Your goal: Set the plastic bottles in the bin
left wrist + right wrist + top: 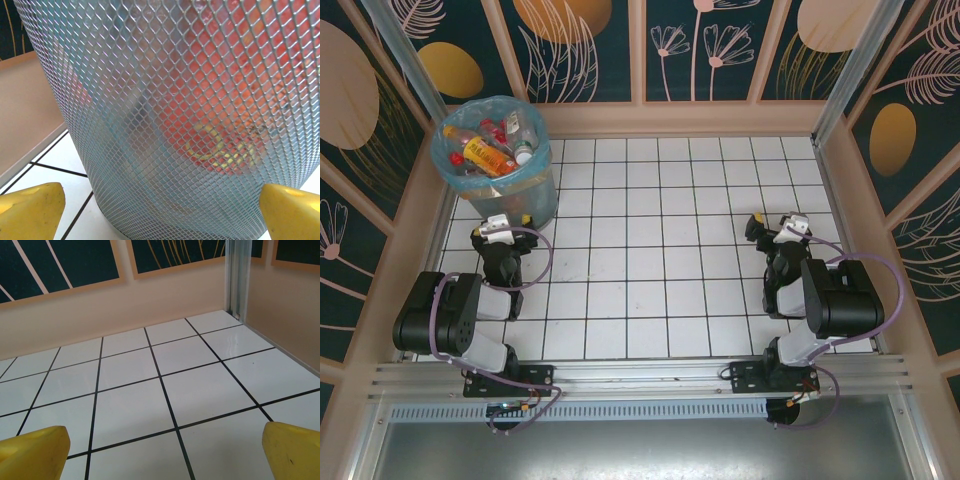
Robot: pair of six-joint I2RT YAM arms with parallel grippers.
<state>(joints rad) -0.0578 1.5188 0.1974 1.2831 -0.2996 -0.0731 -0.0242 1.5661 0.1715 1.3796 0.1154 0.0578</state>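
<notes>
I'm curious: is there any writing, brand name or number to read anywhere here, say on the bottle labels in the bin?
Nothing here is legible.
On the plastic bottles in the bin: red and orange labels, print too small to read.
On the red label behind the bin's mesh, left wrist view: a yellowish ring-like mark, blurred, no letters to make out.
On the wall panels: plant patterns, no words.

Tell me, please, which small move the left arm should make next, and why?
Probably a short pull of the left gripper back from the bin, then rest. Its fingers stand open with nothing between them, close to the bin's mesh wall, and the plastic bottles in sight lie inside the bin already. The right gripper is open over bare tiles.
</notes>
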